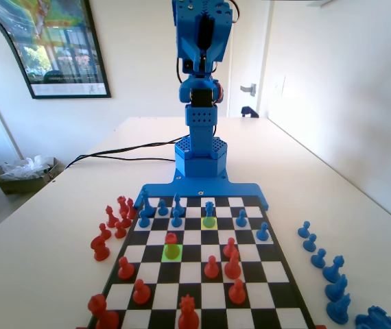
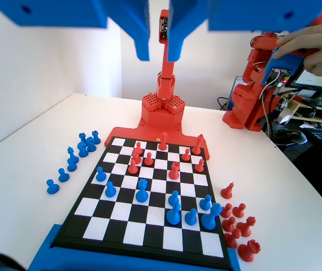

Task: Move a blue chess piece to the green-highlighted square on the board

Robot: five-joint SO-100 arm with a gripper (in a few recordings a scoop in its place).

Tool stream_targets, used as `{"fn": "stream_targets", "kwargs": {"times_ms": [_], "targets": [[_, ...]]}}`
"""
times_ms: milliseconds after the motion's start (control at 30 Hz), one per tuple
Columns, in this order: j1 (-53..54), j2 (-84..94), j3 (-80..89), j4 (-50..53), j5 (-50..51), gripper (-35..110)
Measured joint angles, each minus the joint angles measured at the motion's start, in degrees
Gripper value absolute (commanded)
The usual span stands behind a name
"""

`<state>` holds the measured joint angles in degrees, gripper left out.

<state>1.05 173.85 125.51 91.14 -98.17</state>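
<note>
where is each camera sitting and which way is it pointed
Fixed view: raised above the board's end opposite the blue arm, looking along it at the arm's base and upright links.
Wrist view: high on the arm, looking down the board toward its far end; the nearly closed gripper hangs from the top edge.
Shared: the board, blue and red pieces on and beside it.
</note>
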Motion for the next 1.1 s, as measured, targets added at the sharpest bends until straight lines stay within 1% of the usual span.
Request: {"fn": "stream_targets", "kwargs": {"times_ms": [867, 1100], "targets": [[-0.7, 0.0, 0.26, 0.0, 0.97, 1], [-0.7, -0.97, -1.58, -2.02, 3.08, 1]]}}
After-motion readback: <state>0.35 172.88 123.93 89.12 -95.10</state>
